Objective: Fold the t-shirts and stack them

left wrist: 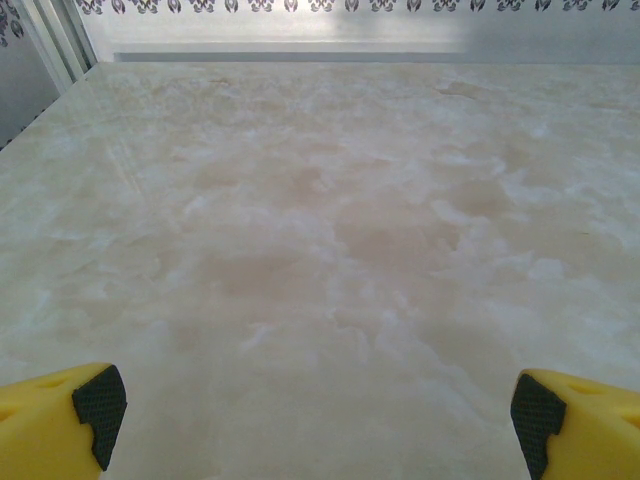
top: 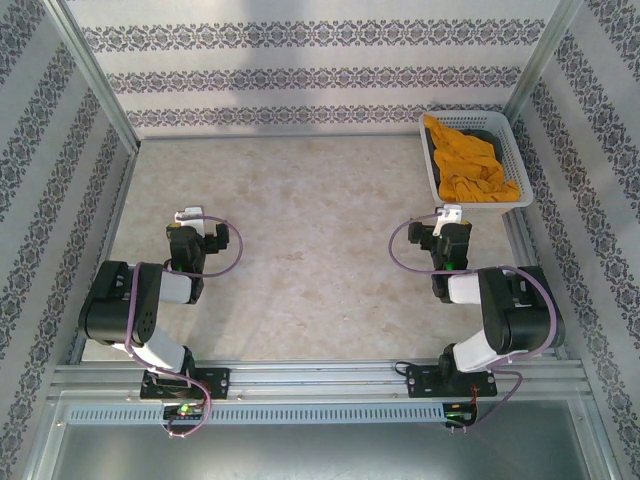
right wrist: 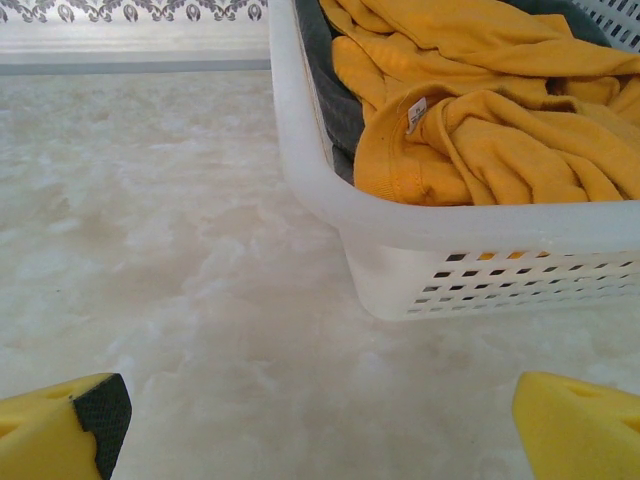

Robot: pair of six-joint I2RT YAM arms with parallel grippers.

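A crumpled mustard-orange t-shirt point(top: 470, 160) point(right wrist: 480, 120) lies in the white lattice basket point(top: 505, 205) point(right wrist: 400, 240) at the back right of the table. Under it a dark charcoal grey t-shirt point(top: 492, 128) point(right wrist: 325, 70) shows along the basket's walls. My right gripper point(top: 452, 213) point(right wrist: 320, 425) stands open just in front of the basket's near left corner, nothing between its yellow fingers point(right wrist: 60, 430). Over the bare marble table on the left side, my left gripper point(top: 188, 215) point(left wrist: 315, 420) is open and empty, its fingers point(left wrist: 60, 420) wide apart.
The marble tabletop point(top: 310, 210) is bounded by patterned walls at the back and both sides, with metal frame posts point(top: 95, 75) at the corners. Both arm bases are bolted to the rail point(top: 320, 378) at the near edge.
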